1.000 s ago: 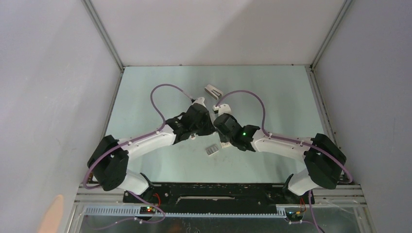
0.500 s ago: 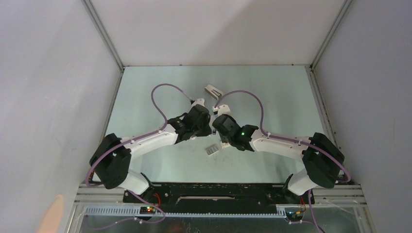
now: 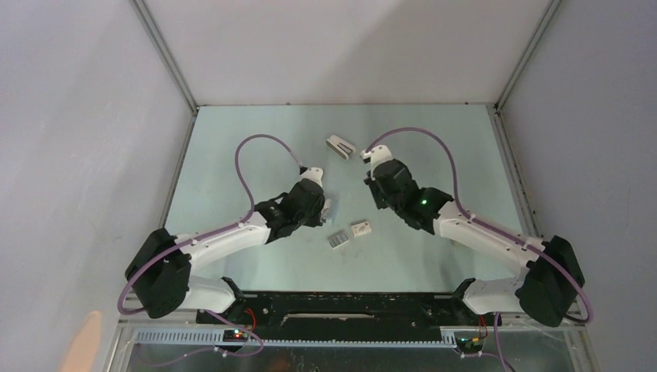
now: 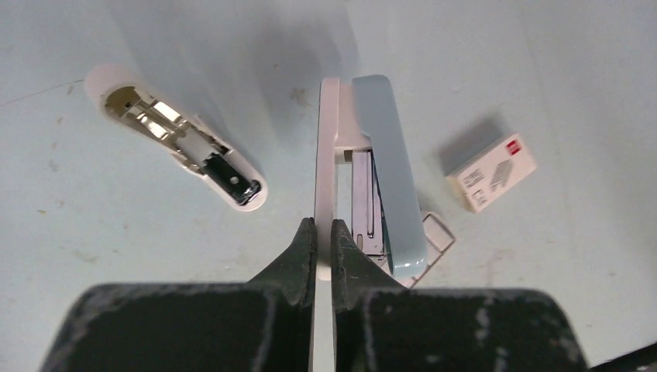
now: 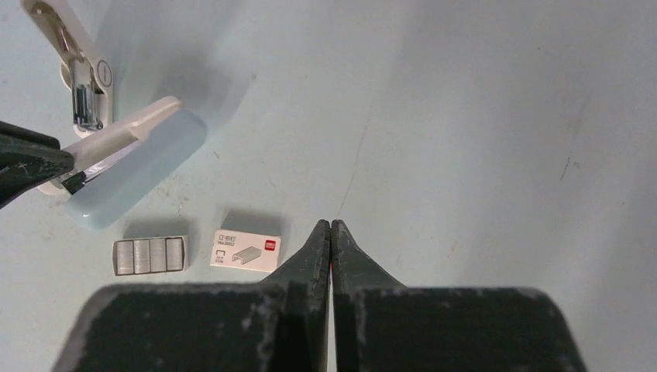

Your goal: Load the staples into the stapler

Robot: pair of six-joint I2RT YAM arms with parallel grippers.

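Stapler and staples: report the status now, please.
Left end effector shut on the stapler, hinged open. Right end effector shut, empty. Staples in an open tray beside a small box, not loaded. Nothing blocks them.

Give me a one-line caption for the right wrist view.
Right gripper shut, empty; staples lie in an open tray beside the box; left gripper pinches the stapler, second stapler beyond.

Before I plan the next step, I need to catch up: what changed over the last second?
The right arm rose and moved a little to the right; the right tool is shut and empty. The left arm drew back slightly toward the near left, the left tool shut on the white base of the stapler. The small box shows where the right arm was. The staples and the other white stapler stayed put.
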